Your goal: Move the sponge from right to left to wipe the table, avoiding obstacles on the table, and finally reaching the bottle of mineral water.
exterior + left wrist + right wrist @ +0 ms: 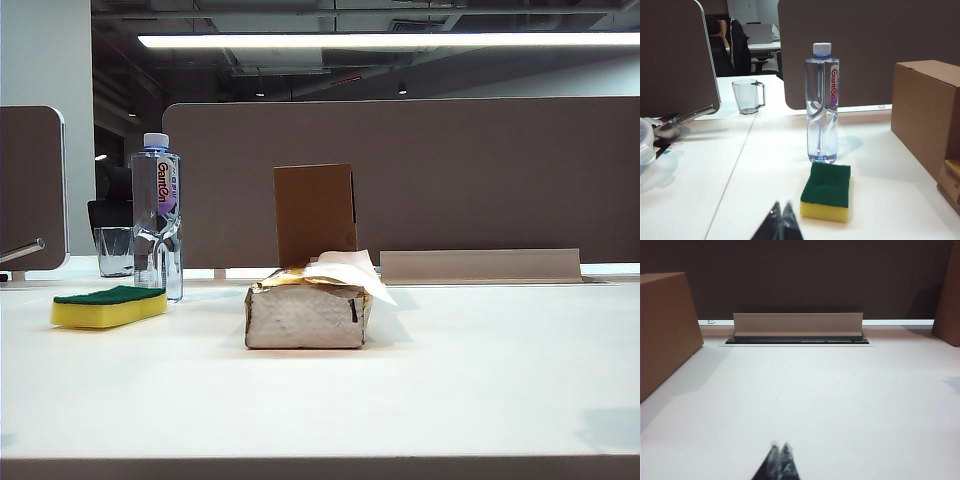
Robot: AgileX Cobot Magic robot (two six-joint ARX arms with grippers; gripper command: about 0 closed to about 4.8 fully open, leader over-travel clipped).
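Left hand (780,220) is closed on nothing, hovering just short of the sponge (826,191) (green side up), which lies on the bench (740,170) beside the bottle of mineral water (822,102). Right hand (779,460), likewise closed and empty, hangs over bare bench.

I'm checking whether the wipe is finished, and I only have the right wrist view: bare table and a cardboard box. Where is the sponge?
Observer: The sponge lies at the table's left, beside the bottle of mineral water.
Operator: Is either gripper holding it?
Observer: No. The left gripper is shut, just short of it.
Operator: And the right gripper?
Observer: The right gripper is shut over bare table.
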